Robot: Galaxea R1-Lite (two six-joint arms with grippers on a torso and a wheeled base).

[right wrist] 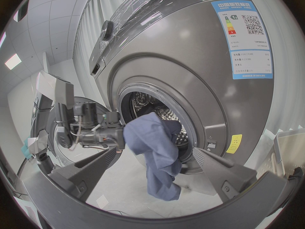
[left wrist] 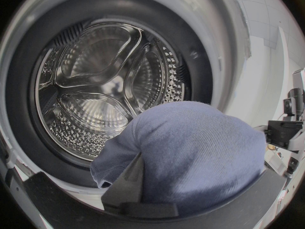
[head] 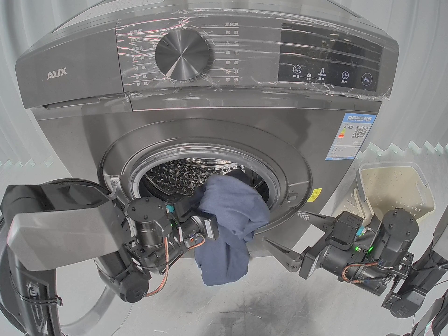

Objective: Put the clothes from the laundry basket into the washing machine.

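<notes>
Blue knitted garment [head: 235, 211] covers the end of the left gripper [head: 220, 211]; the right arm [head: 392, 243] hides part of the cream perforated laundry basket [head: 396, 183].

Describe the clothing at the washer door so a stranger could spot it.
Find the big grey washing machine and the round opening low on its front. Dangling in front of that opening is the blue garment, the only soft blue thing among grey metal.

We find the drum [left wrist: 95, 89] open to reach through the upper and left part of its mouth. The blue garment [head: 233, 220] hangs across the lower right of the mouth and blocks that side. The swung-out door [right wrist: 65, 155] walls off the left.
</notes>
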